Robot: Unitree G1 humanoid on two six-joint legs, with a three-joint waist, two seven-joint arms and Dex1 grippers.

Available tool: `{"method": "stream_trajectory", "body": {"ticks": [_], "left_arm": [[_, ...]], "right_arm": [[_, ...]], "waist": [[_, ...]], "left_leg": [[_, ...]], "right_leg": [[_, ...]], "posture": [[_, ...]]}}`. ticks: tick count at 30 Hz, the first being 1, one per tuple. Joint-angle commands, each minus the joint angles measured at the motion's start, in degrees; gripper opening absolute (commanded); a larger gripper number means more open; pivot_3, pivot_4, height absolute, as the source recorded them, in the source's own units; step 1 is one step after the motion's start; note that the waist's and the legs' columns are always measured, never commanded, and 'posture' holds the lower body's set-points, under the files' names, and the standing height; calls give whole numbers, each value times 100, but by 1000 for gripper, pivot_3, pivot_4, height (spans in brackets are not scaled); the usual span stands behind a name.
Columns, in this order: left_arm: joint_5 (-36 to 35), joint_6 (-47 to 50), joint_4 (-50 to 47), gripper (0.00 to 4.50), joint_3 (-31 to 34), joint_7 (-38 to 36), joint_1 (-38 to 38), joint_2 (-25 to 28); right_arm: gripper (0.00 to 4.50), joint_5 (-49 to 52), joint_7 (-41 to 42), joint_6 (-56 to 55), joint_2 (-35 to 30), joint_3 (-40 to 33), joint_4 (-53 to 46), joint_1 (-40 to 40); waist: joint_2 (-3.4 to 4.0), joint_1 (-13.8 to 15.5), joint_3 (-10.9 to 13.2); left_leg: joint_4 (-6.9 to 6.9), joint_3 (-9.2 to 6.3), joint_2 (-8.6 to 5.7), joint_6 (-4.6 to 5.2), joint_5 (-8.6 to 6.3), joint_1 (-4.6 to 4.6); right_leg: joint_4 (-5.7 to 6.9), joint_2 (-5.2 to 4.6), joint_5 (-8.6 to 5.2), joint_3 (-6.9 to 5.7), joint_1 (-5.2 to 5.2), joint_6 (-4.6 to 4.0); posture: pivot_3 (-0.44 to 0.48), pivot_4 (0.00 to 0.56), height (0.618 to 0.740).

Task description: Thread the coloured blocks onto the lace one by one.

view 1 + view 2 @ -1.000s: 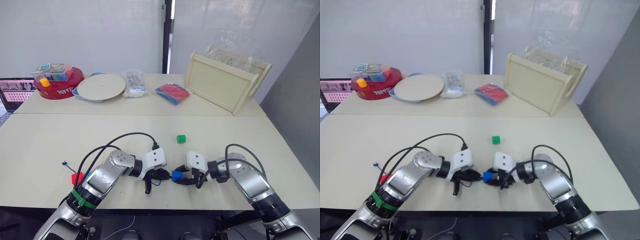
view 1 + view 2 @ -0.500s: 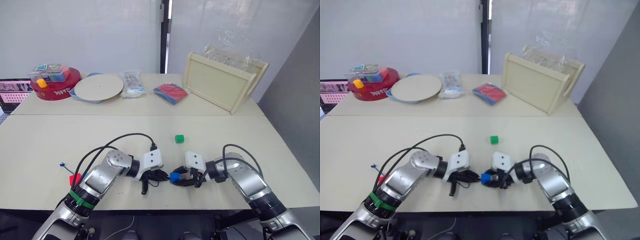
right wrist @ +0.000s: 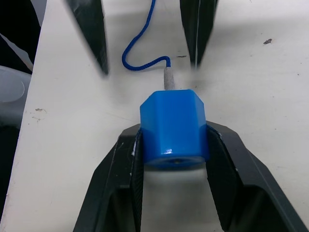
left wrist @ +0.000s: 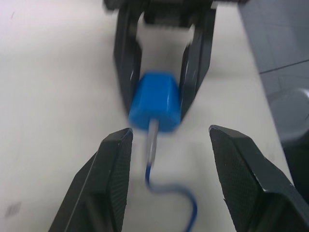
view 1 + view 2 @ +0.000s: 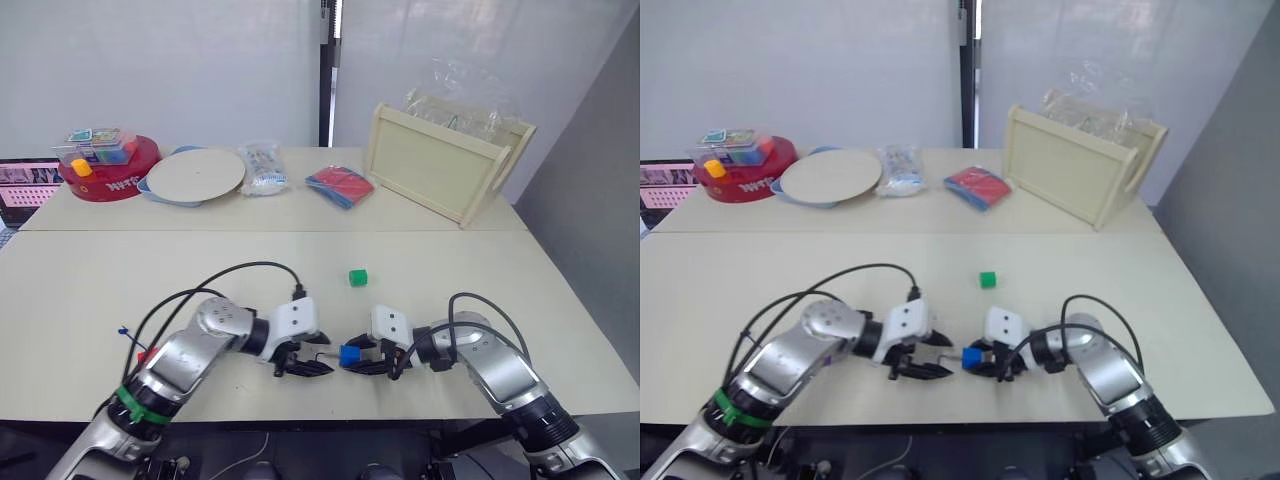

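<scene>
While gripped: blue block (image 3: 174,128) between right pincer (image 3: 174,159) fingers.

Coloured blocks showing on the table (image 5: 90,290): three.
- One blue block (image 3: 174,128), sitting between two black fingers.
- One green block (image 5: 359,277), lying loose.
- One red block (image 5: 150,353), partly showing behind the left arm.

Laces: one lace (image 3: 142,43), its pale tip entering the blue block.

Grippers: two, namely the left gripper (image 5: 312,362) and the right gripper (image 5: 352,358), facing each other.
</scene>
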Motion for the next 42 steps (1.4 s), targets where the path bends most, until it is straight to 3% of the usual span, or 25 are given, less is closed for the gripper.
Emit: {"method": "stream_trajectory", "body": {"ticks": [1,7,13,21,30,42], "left_arm": [[-177,147,-394,2683,302,117,256,179],[-317,397,-619,2683,368,352,598,159],[-524,701,-566,2683,333,712,559,-296],[-70,617,-187,2683,-127,1258,661,-505],[-250,300,-20,0,-158,1010,498,-645],[-94,-51,457,0,-439,741,-51,-867]], "right_arm": [[1289,16,-53,169,-170,-68,-5,151],[1289,92,-123,228,-232,-73,-32,198],[1289,135,-172,275,-256,-80,-64,200],[1289,182,-265,416,-293,-130,-268,268],[1289,217,-325,481,-349,-142,-321,278],[1289,270,-513,592,-316,-128,-460,343]], "waist": [[-1,40,0],[-1,107,0],[-1,122,0],[-2,146,-1],[-2,156,-1],[-2,150,-1]], "left_leg": [[1,0,-1,0,0,-1],[2,1,-1,0,-1,-3],[2,1,-1,0,-1,-5],[2,1,-3,0,-1,-3],[2,1,-5,0,-1,-2],[3,0,-6,0,-1,-4]], "right_leg": [[-2,-1,0,0,0,0],[-6,-3,0,0,0,1],[-7,-3,0,-1,0,0],[-8,-4,0,-1,3,1],[-16,-6,0,-3,9,2],[-16,-6,1,-4,8,2]], "posture": [[0,150,740],[0,150,740],[0,150,740],[0,150,740],[0,150,740],[0,150,740]]}}
